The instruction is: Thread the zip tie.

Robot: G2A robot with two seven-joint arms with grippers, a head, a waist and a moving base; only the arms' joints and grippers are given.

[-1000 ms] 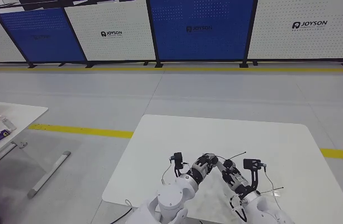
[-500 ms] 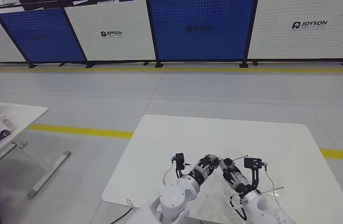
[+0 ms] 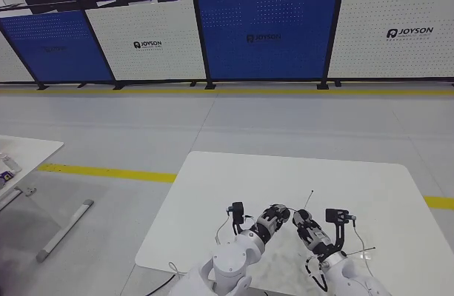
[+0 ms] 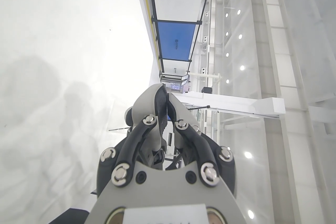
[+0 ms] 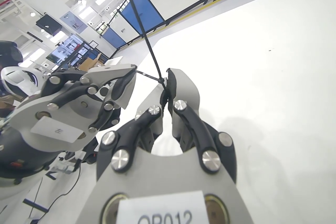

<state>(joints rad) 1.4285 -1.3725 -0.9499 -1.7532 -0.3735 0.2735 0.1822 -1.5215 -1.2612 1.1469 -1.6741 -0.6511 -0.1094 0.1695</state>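
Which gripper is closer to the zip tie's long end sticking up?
Right. The right gripper clamps the zip tie at the base of that raised end; the left gripper pinches the short end, off to one side.

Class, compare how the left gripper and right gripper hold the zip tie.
The left gripper pinches the zip tie by its short end; the right gripper clamps it where the long strap rises. The left gripper points at the right gripper, which points out over the table. Both are shut on it.

Tie (image 5: 136, 12) btwn 2 grippers (image 5: 132, 70) (image 5: 167, 82) (over table (image 5: 249, 51))
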